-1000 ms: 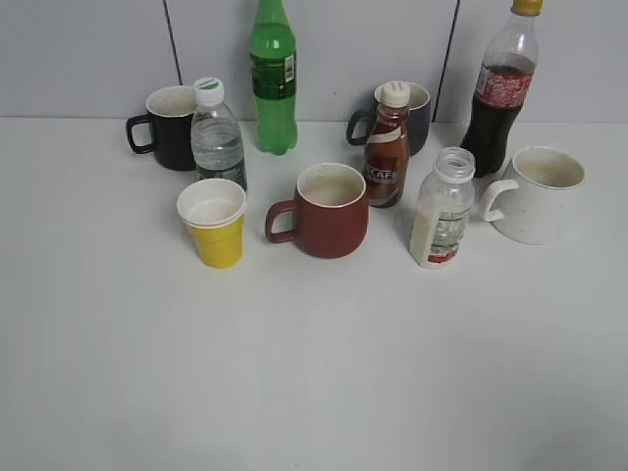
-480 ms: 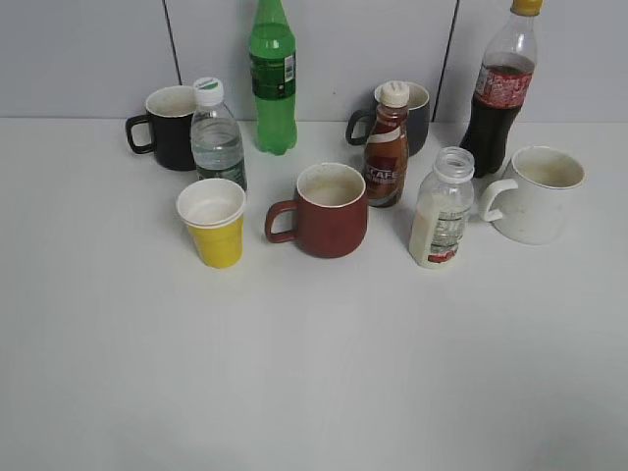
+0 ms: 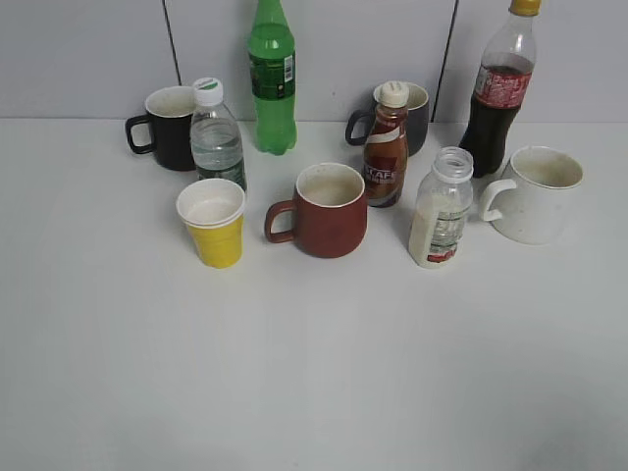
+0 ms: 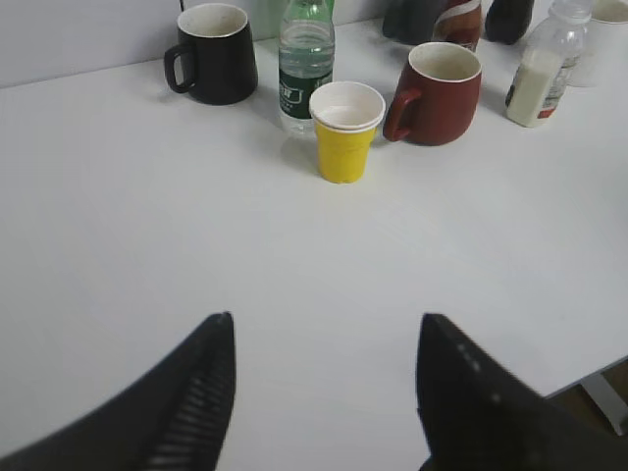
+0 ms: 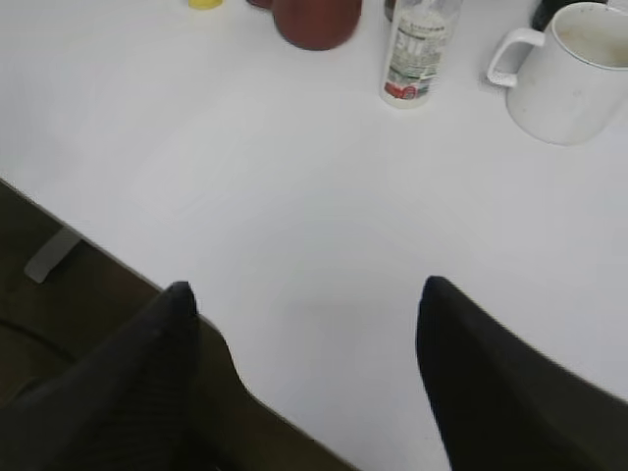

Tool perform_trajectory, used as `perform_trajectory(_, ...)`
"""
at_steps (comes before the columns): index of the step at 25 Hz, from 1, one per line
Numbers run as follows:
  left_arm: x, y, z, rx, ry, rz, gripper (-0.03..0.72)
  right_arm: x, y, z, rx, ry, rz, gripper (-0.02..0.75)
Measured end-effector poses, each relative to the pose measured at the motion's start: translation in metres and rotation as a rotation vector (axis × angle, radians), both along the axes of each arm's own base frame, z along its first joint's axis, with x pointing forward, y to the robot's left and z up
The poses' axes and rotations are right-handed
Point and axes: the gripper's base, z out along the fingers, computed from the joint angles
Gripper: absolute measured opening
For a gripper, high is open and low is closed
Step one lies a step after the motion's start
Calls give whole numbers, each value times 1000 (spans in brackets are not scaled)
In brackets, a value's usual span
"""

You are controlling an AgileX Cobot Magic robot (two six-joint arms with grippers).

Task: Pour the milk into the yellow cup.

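White tabletop (image 3: 314,373) is filling your exterior view, with neither arm showing in it; on the wrist cameras, your left gripper (image 4: 324,383) and right gripper (image 5: 304,363) are both hanging wide open and empty, well back from the drinks. The milk (image 3: 441,209) is standing uncapped at centre right, just beside the white mug (image 3: 538,193) and near the brown coffee bottle (image 3: 386,147), whose label is reading "CAFE". The yellow cup (image 3: 212,222) is waiting at centre left, just in front of the capped water bottle (image 3: 217,136), with the dark red mug (image 3: 328,209) sitting between cup and milk. You are risking a spill if the open bottle is tipped while it is being grasped, and a knock against the white mug's handle if your right jaws are closing too wide. Carrying it across, you could clip the red mug or pour into it by mistake. The milk's white-and-red label is probably printed, but it is too small to read.
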Motion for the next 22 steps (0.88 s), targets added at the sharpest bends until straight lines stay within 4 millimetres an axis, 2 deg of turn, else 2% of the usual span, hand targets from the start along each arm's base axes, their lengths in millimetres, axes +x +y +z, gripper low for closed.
perform_trajectory(3,0,0,0,0,-1,16,440,1,-1,0,-1,0,-95,519)
perform_trajectory(7,-1,0,0,-1,-2,165,440,-1,-4,0,10,-29,-312,519)
perform_trajectory(10,-6,-1,0,-8,-24,326,435,-10,-6,1,27,-89,-426,519)
perform_trajectory(14,-7,-1,0,-9,-32,408,432,-17,-6,1,38,-132,-455,519)
perform_trajectory(22,-7,-1,0,-7,-32,412,430,-17,-6,1,39,-133,-457,519)
